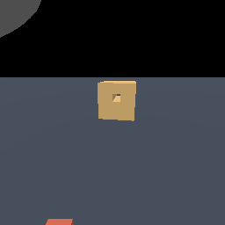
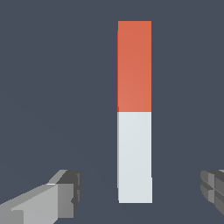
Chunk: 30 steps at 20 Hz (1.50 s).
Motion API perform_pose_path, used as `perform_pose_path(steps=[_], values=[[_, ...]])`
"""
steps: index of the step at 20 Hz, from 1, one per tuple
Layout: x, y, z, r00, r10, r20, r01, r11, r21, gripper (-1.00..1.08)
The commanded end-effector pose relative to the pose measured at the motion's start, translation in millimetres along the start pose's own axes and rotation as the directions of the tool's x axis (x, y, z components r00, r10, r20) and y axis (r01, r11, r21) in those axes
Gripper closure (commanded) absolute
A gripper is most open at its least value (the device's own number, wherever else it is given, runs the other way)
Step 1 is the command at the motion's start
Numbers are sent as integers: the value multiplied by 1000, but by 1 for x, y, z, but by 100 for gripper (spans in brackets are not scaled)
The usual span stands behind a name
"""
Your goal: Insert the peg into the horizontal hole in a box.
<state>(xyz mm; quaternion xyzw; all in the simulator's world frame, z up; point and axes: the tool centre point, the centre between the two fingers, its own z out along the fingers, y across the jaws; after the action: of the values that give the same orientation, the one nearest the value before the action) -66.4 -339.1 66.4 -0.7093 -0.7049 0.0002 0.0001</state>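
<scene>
Tabletop (image 1: 176,167), slate-grey, fills the lower part of the exterior view. On it, far back and near the middle, stands the tan box (image 1: 116,100), its small square hole (image 1: 116,98) facing the camera. Well apart from it, the peg (image 2: 134,112) lies flat on the surface, half orange-red, half pale grey-white, untouched. The gripper (image 2: 140,192) hovers over its white end, fingers (image 2: 65,192) spread wide on either side, grasping nothing.

Exterior faces box (image 1: 116,100) afar; wrist close above peg (image 2: 134,111)
</scene>
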Motion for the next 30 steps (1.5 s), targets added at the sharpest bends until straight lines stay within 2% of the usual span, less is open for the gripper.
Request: perform_pose_path(steps=[1, 7, 16, 21, 22, 30], values=[[-4, 1, 1, 1000, -2, 0, 2, 1000, -1, -92], [-3, 0, 6, 1000, -1, 0, 1, 1000, 0, -92], [-3, 0, 46, 1000, -1, 0, 1, 1000, 0, -92], [-4, 1, 51, 1000, -2, 0, 2, 1000, -1, -92], [-4, 1, 51, 1000, -2, 0, 2, 1000, -1, 108], [-4, 1, 51, 1000, -2, 0, 2, 1000, -1, 108]])
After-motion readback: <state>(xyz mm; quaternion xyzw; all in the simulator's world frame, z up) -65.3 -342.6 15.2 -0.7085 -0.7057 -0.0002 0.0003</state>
